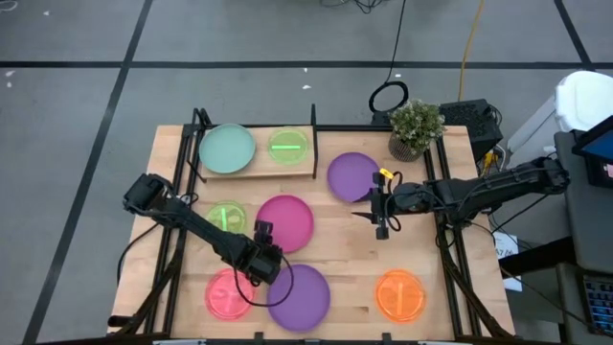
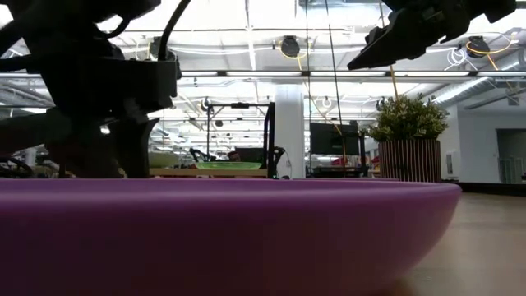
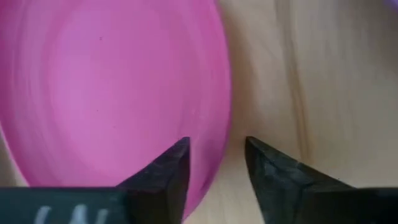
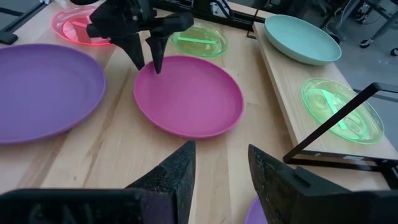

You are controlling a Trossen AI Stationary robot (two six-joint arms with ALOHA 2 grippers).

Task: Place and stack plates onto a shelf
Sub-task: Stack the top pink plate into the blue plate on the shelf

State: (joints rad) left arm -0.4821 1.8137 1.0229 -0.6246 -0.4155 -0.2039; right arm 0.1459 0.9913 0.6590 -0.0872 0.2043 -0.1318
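Over the magenta plate [image 1: 284,222] mid-table, left gripper [image 1: 261,231] hovers at its near rim, jaws released and straddling the edge; the grasp step is likely in hand; next it must close on the rim, then carry to the shelf [image 1: 251,172]. Right gripper [image 1: 381,213] waits beside the purple plate [image 1: 351,176], jaws parted, empty.

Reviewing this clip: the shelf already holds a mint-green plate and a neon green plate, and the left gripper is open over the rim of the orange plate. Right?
Not quite. The shelf does hold the mint-green plate and the neon green plate, but the open left gripper sits over the rim of the magenta plate, as the right wrist view shows. The orange plate lies untouched.
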